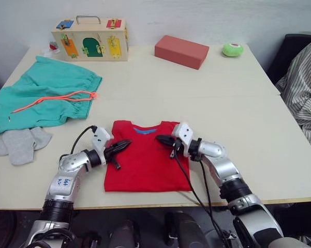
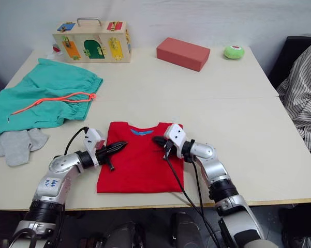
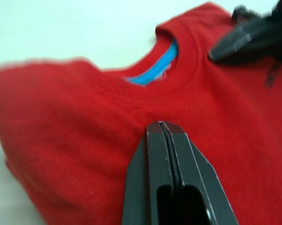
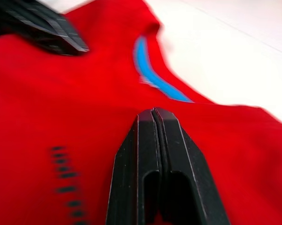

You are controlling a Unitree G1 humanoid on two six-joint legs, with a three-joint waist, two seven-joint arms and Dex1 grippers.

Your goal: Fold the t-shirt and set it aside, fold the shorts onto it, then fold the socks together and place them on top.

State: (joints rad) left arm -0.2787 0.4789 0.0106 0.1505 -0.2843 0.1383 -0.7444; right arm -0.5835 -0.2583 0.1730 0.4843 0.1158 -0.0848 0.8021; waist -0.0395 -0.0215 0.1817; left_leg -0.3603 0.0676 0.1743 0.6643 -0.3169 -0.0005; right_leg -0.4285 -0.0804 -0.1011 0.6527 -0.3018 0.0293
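Hardly any writing can be read. The left arm [image 1: 66, 182] carries a small white sticker with handwritten marks at about 7 o'clock on the table, too small to make out. The blue inner neck label [image 3: 156, 68] of the t-shirt [image 1: 145, 160] shows no legible print

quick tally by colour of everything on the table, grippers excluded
Red: 2, the t-shirt and the brick-shaped block
Green: 2, the shorts and the small round object
Grey: 2, the socks
Wood, multicoloured: 1, the latch box
Total: 7
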